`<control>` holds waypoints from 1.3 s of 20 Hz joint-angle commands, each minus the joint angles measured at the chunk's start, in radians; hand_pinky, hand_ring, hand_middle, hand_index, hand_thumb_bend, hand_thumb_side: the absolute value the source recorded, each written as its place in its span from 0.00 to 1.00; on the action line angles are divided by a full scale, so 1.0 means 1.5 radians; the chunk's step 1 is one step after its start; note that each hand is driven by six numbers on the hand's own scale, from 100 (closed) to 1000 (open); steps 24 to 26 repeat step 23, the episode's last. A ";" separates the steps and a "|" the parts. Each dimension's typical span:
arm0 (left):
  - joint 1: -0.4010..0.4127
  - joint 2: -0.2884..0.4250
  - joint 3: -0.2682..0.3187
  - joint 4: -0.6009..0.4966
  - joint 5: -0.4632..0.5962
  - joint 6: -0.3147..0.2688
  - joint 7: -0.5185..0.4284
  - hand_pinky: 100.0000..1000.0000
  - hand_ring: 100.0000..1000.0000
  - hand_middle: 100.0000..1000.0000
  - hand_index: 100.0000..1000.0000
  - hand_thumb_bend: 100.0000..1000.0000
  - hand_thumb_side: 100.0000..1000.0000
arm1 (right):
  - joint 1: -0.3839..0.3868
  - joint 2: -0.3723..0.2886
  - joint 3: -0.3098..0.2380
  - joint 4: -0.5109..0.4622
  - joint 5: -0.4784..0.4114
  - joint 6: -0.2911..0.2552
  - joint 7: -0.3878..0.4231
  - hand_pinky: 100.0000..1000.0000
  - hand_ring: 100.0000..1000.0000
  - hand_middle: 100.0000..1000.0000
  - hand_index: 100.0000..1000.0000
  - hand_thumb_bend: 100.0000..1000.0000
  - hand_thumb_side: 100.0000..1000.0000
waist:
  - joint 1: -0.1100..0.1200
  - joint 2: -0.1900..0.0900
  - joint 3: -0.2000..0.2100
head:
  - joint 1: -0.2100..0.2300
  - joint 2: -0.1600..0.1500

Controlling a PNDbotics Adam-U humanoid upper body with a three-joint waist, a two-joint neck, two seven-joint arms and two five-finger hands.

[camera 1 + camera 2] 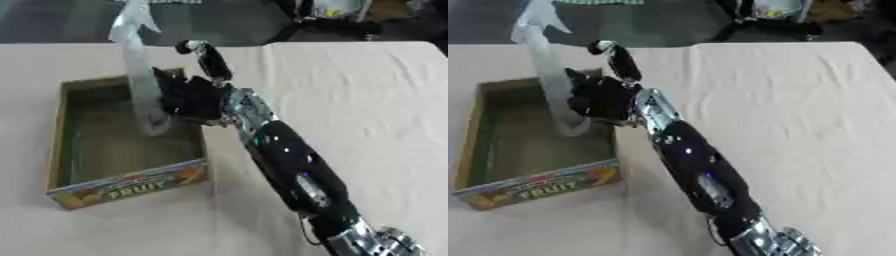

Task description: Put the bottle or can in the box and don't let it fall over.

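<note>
The clear bottle stands nearly upright, long axis vertical and its top leaning slightly away, its base low inside the open cardboard fruit box on the cloth-covered tabletop. The right hand has its fingers curled around the bottle at the box's right wall.

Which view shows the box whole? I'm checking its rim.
Both eye views: the box shows all four walls. In the right eye view its left wall is just inside the frame edge.
</note>
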 commanded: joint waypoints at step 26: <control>0.030 0.018 0.009 -0.013 -0.009 0.002 0.005 0.71 0.87 0.75 0.72 0.73 0.57 | 0.178 -0.247 -0.156 -0.302 0.087 -0.174 0.045 0.00 0.06 0.29 0.98 0.00 0.76 | 0.032 -0.050 -0.075 | 0.083 0.022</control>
